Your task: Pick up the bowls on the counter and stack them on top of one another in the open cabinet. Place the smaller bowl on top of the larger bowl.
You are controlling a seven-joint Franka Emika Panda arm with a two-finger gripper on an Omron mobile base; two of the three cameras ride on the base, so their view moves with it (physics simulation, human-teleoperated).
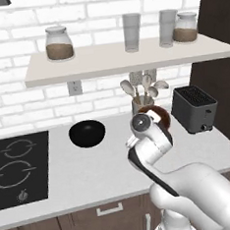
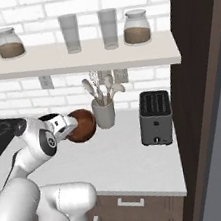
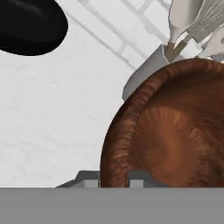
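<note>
while the arm held the smaller bowl raised above the table (image 1: pixel 92 173), its jaws straddled the near rim, one fingertip outside the wall and one inside. the reddish-brown bowl hung tilted in the air in front of the grey utensil cup (image 2: pixel 104 114), with the gripper (image 3: pixel 113 180) at its front edge. the larger bowl (image 1: pixel 87 133) rested apart to the left, between the hob (image 1: pixel 19 167) and the arm, upright and untouched. the open cabinet (image 1: pixel 127 59) above carried two jars and two glasses, with bare slab between the left jar (image 1: pixel 59 43) and the nearer glass (image 1: pixel 132 32).

to do this step well, i judged the pinch should be deep enough on the rim that the glossy wall would not slip, and the lift should go on straight up before any swing, since the spoons in the cup stood close behind. as the black bowl belonged underneath, the brown one would need somewhere to wait, or the order should be reconsidered. the toaster (image 2: pixel 154 117) stood well off to the right and posed little risk.
</note>
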